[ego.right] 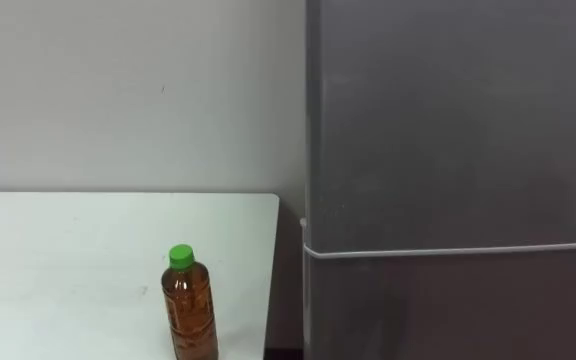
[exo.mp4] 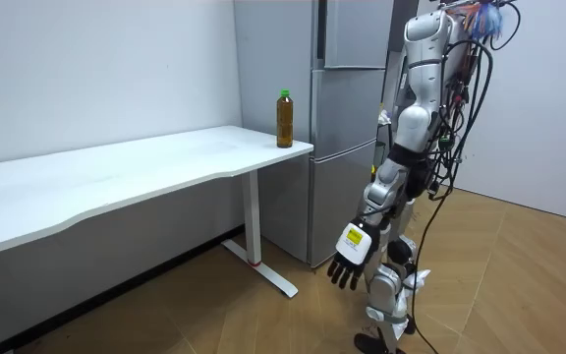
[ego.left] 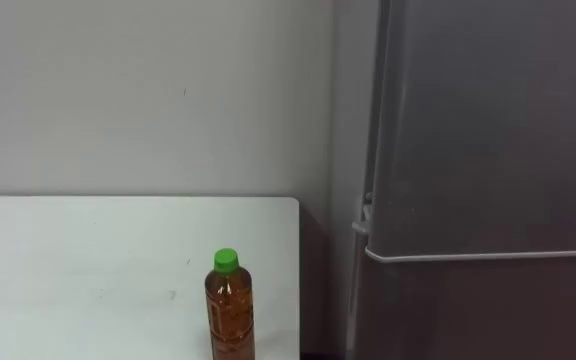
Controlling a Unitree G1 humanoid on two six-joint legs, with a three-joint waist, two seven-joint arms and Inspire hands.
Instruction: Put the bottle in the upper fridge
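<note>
A clear bottle [ego.left: 232,312] of amber drink with a green cap stands upright on the white table [ego.left: 88,260], close to its right end. Just right of the table is the grey fridge [ego.left: 488,130], and its upper door is closed above a seam line. In the room view I stand facing the fridge [exo.mp4: 347,108], with the bottle [exo.mp4: 284,120] on the table corner beside it. My left hand [exo.mp4: 348,264] hangs at my side with relaxed fingers, holding nothing, well below and away from the bottle.
The table [exo.mp4: 116,172] runs along the grey wall toward the room view's left. A narrow gap separates its end from the fridge side. Wooden floor lies around me.
</note>
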